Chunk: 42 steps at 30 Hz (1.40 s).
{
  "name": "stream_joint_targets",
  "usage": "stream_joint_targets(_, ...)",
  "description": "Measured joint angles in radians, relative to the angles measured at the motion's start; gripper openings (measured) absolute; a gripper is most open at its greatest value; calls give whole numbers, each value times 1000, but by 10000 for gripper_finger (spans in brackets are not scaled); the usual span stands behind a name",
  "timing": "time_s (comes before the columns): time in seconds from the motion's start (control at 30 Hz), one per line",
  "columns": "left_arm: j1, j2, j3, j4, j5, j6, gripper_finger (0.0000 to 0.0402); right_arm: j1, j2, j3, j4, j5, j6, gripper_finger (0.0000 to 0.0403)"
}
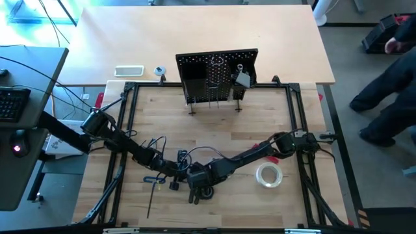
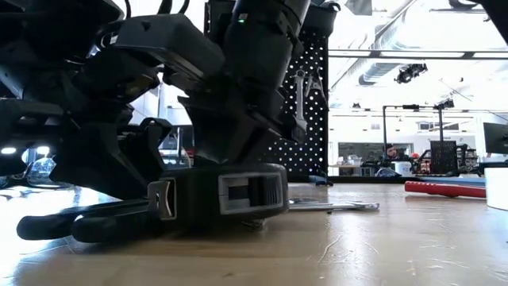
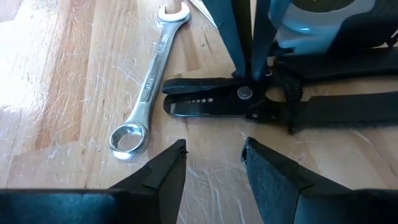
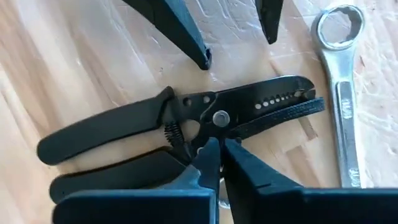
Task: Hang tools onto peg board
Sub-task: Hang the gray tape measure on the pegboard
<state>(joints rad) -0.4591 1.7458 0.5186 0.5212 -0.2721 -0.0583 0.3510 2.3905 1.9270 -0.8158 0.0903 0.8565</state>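
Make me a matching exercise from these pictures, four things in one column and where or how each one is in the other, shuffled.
Things:
1. black-handled pliers
2. silver combination wrench
3. clear tape roll
4. black perforated peg board

States:
A. standing upright at the table's far edge
B. lying alone, under the right arm's elbow
C. flat on the wood beside the pliers' jaws
D. right gripper closed at its pivot

Pairs: 1-D, 2-C, 3-B, 4-A

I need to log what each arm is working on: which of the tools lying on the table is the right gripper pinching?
The black-handled pliers: the right gripper is shut at their pivot. The silver wrench lies beside them untouched.
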Motion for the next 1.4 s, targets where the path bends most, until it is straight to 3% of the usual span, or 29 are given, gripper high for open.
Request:
stream_joint_targets(0.2,0,0,0,5,-2,11,156,16,10,42,-74,46,-28,3)
stream_joint_targets(0.63,2,1,-1,91,-7,7,156,31,9,277,-316,236,-99,0)
stream_joint_targets(0.93,9,1,-1,212,-10,-51,156,47,9,304,-357,318,-98,0)
stream_joint_targets(1.4,34,1,0,228,-43,-95,156,128,-29,304,-592,636,123,0)
